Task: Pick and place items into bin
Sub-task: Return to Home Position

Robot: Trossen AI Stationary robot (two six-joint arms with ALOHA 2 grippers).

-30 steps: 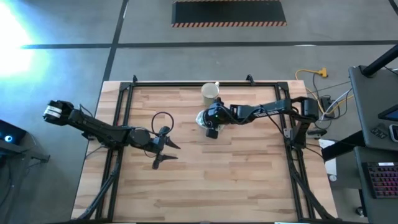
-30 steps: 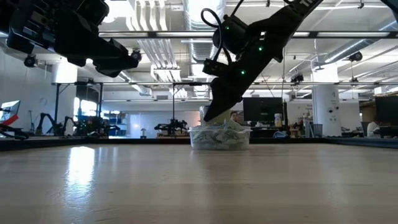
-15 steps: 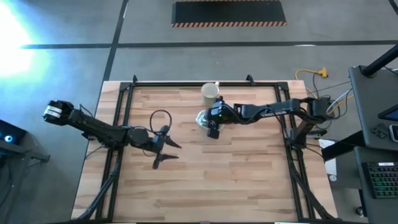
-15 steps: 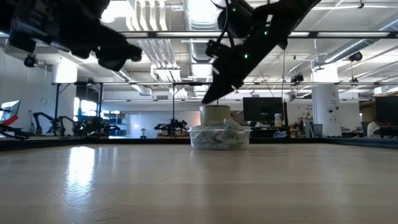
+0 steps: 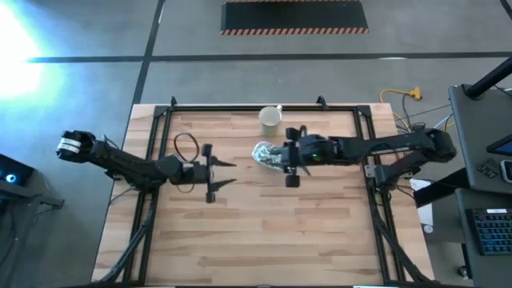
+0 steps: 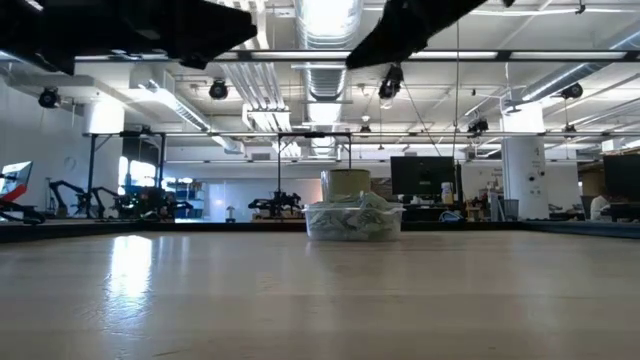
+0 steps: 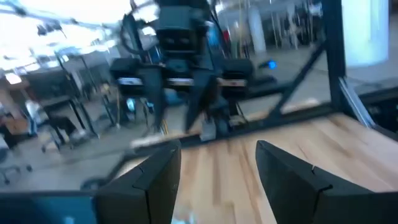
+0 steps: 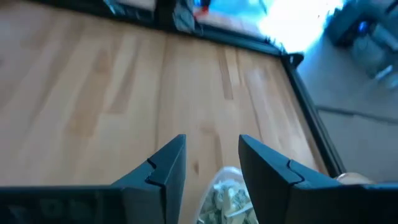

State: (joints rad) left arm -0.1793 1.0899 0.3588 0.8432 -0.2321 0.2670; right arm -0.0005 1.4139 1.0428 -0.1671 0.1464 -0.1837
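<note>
The bin (image 5: 263,152) is a small clear tub standing on the table's far middle. It is heaped with pale green-and-white packets (image 6: 352,218), which also show in the right wrist view (image 8: 227,198). My right gripper (image 5: 278,154) hangs open and empty, high over the bin's right side, pointing toward the table's left (image 8: 211,140). My left gripper (image 5: 234,173) is open and empty, raised left of the bin with its fingers level and pointing right (image 7: 217,149). I see no packets lying loose on the table.
A pale cream cup (image 5: 270,118) with a handle stands just beyond the bin, near the far edge, and shows behind it in the low view (image 6: 345,184). A black frame rail (image 5: 240,106) runs round the table. Bare wood (image 5: 264,232) spreads across the near half.
My right gripper has risen from just above the bin and drawn back a little toward the right edge, its arm straightening level. My left gripper has moved up and toward the far edge, swinging round to point level at the bin. The bin has stayed put.
</note>
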